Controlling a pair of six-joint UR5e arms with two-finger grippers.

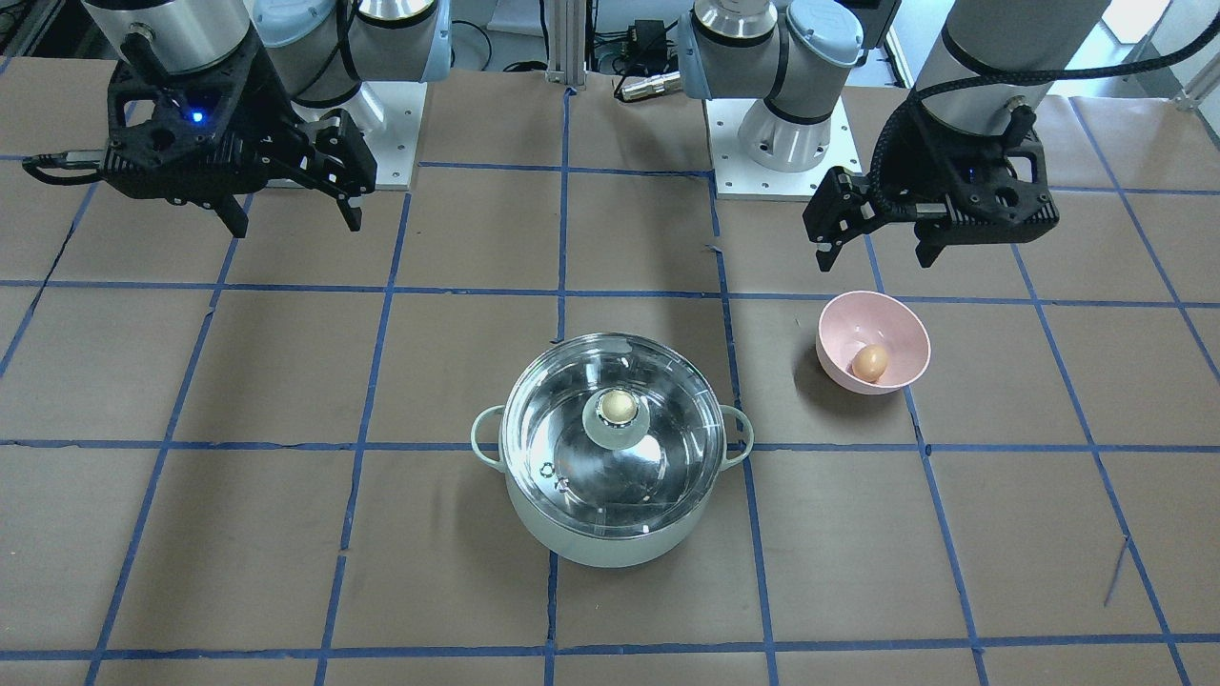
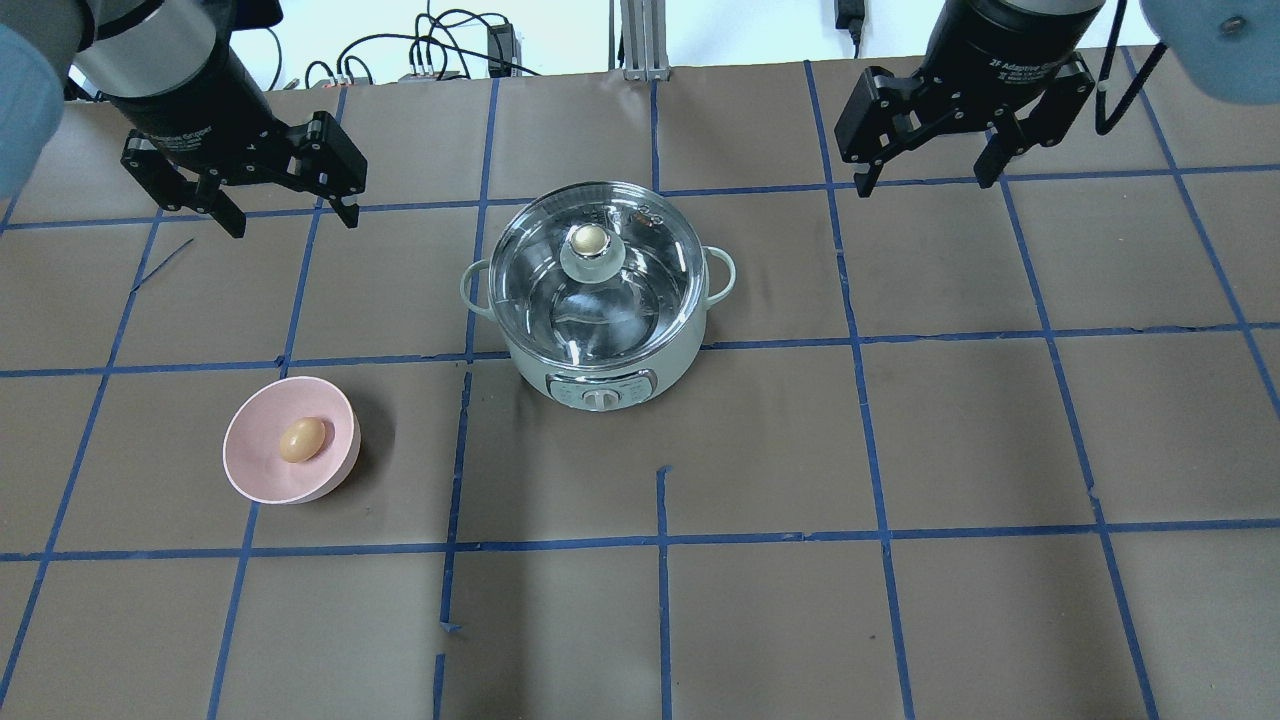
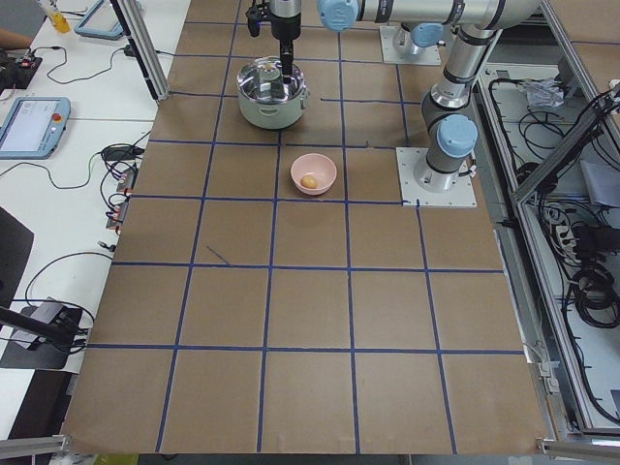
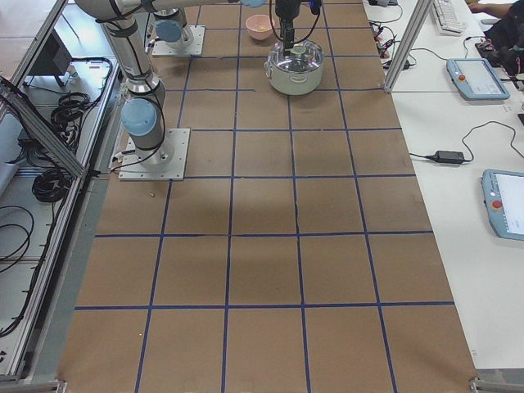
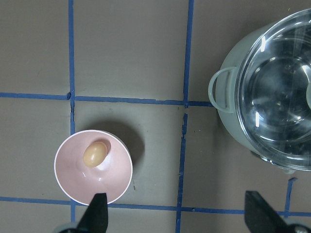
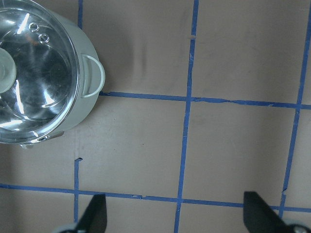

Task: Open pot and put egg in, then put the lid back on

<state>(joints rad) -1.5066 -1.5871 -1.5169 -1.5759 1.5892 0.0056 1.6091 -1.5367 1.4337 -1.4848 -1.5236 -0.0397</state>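
Observation:
The mint-green pot point(image 2: 600, 355) stands mid-table with the glass lid point(image 2: 610, 300) on it, beige knob point(image 2: 589, 238) on top. The pot also shows in the front view point(image 1: 610, 538). The light-brown egg point(image 2: 301, 439) lies in a pink bowl point(image 2: 255, 470) to the pot's left; it also shows in the front view point(image 1: 869, 362) and the left wrist view point(image 5: 95, 154). My left gripper point(image 2: 292, 220) hangs open and empty above the table, beyond the bowl. My right gripper point(image 2: 928, 180) hangs open and empty, right of the pot.
The table is covered in brown paper with a grid of blue tape lines. Both arm bases point(image 1: 772, 143) stand at the robot's edge of the table. Cables and a power brick point(image 2: 500, 45) lie past the far edge.

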